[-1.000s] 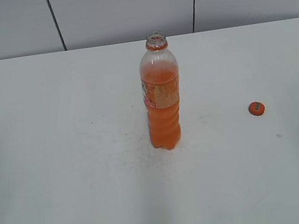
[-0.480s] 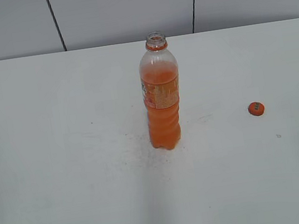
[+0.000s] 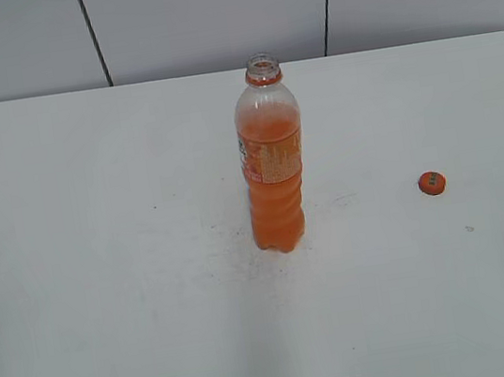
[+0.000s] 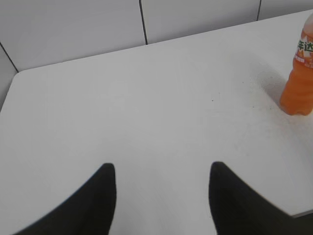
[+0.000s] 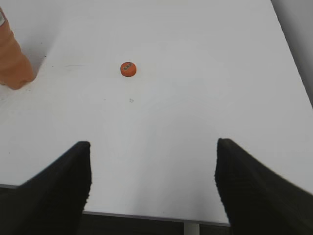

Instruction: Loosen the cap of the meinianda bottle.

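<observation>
Meinianda bottle [image 3: 273, 162]: stands upright near the middle of the white tabletop [image 3: 97, 297]; clear plastic, orange soda filling it up to the shoulder, orange label with pale print across the waist, orange ring at the neck.
Bottle mouth: uncovered; the threaded neck shows bare above the ring in the exterior view.
Cap [image 3: 431, 182]: off the bottle, lying flat on the tabletop well apart from it, on the right side of the exterior view, dark mark facing up.
Left gripper [image 4: 161, 188]: jaws released, two dark tips spread apart over bare tabletop with nothing between them; only the bottle's lower part appears at the right edge of its wrist view, well apart from the tips.
Right gripper [image 5: 152, 169]: jaws released and spread wide near the tabletop's front edge, grasping nothing; in its wrist view the cap lies ahead of the tips, apart from them, and the bottle's base sits at the far left edge.
Background: pale wall panels [image 3: 207, 15] with dark seams behind the tabletop.
</observation>
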